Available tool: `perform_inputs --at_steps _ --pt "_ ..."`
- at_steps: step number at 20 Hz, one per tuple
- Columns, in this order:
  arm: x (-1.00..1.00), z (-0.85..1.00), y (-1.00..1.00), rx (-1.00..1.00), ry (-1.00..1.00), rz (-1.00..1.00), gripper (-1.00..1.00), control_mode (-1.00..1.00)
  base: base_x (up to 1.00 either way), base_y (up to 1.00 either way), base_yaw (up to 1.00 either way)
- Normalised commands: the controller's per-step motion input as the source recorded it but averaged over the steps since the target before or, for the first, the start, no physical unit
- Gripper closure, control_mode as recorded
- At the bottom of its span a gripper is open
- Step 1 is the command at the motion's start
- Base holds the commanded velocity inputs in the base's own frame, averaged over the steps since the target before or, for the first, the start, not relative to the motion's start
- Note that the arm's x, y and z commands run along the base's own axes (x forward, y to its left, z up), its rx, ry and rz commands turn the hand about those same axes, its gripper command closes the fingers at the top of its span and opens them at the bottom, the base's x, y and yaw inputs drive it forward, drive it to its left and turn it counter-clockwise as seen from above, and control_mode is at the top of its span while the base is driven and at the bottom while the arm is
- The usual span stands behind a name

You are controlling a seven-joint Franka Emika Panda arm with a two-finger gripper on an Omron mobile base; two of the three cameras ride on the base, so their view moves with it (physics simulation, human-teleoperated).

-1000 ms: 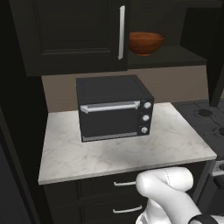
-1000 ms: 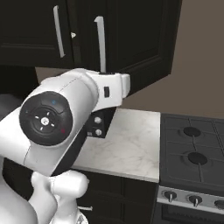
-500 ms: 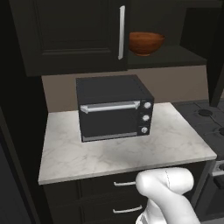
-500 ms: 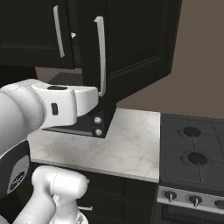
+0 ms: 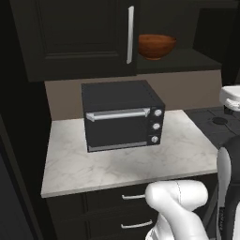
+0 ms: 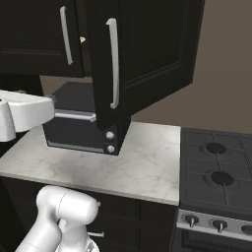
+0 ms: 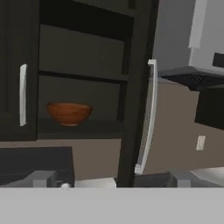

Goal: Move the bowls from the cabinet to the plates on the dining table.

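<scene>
Gripper (image 7: 109, 180) open and empty, facing 1 reddish-brown bowl (image 7: 69, 113) on open cabinet (image 7: 83, 131) shelf.

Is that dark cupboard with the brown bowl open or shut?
Open. Its right door swings outward, and the reddish-brown bowl sits exposed on the shelf.

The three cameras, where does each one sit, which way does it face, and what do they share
Left base view: behind the arm's left, facing the toaster oven and the reddish-brown bowl in the open cabinet; white arm lower right.
Right base view: behind its right, facing the cabinet door and stove; arm at left.
Hand view: on the hand, facing the bowl's shelf.
All three share the cabinet.
</scene>
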Motion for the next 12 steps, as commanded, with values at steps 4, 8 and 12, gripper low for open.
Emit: perform_inputs --at_steps 4,8,12 --pt "0.38 0.00 0.52 -0.04 -0.02 -0.28 -1.00 -1.00 0.00 0.00 0.00" --pt "0.40 0.00 0.49 -0.04 -0.04 -0.29 -1.00 -1.00 0.00 0.00 0.00" --pt "0.38 0.00 0.40 -0.03 -0.04 -0.30 -1.00 -1.00 0.00 0.00 0.00"
